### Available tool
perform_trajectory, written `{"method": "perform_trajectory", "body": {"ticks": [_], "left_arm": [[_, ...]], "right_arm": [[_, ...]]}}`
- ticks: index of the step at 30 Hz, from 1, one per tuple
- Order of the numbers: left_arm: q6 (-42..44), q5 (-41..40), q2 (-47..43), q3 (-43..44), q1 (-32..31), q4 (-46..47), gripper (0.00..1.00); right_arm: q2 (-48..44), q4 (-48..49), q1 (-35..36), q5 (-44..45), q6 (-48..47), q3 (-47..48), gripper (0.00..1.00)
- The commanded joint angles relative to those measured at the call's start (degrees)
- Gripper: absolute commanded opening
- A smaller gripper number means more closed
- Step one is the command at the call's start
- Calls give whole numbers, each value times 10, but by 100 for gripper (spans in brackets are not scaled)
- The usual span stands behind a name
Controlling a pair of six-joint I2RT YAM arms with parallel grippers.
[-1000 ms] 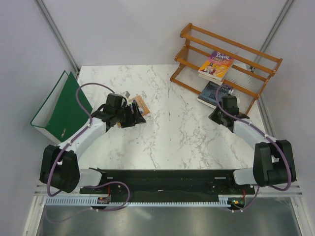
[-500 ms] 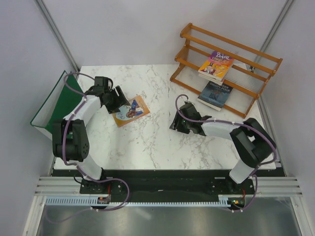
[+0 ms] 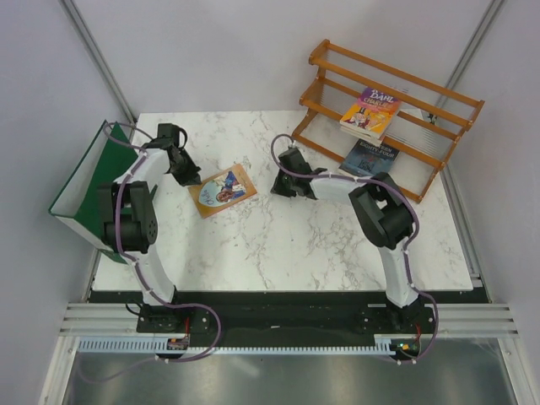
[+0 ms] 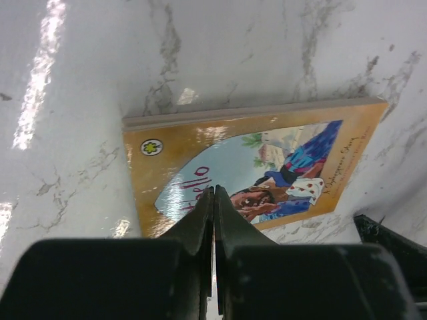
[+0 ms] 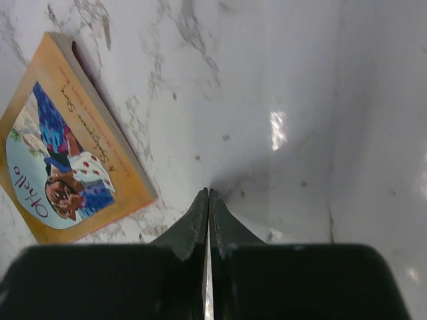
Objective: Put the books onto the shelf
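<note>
**Figure. Two arms, three books in view, one shelf, one binder.** Nearest, on the marble table [image 3: 278, 245], a single tan book [image 3: 223, 190] lies flat, cover up. The left gripper [image 4: 213, 193] hangs over its cover with both fingers pressed together, holding nothing. The right gripper [image 5: 208, 193] is likewise closed and empty, its tip over bare marble just beside the book's corner. A green binder [image 3: 89, 181] stands at the left edge. Farthest, the wooden shelf [image 3: 319, 55] carries two books: a dark blue book [image 3: 369, 158] on the lower tier and a purple-and-yellow book [image 3: 371, 112] above. A second earlier the right gripper was beside the dark blue book; both shelved books are unchanged.
</note>
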Motion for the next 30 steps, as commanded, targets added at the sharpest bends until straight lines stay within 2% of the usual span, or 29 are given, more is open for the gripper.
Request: {"method": "perform_trajectory", "body": {"ticks": [1,8,14,16,23,30], "left_arm": [[-46,-35,-36,-43,10,-22,2],[-38,-134,-67,-84,4,-29,2],[-8,-202,-12,-68,-28,-60,2],[-5,-203,14,-62,-41,-67,2],[-1,-198,48,-59,-70,-72,2],[10,-204,48,-57,-93,-72,2]], "right_arm": [[77,-86,-2,20,-43,142,3],[175,-131,-3,14,-36,249,2],[200,-135,6,-26,-29,266,3],[200,-136,14,-32,-31,261,4],[168,-139,54,-48,-41,215,4],[71,-144,108,-53,-43,76,4]]}}
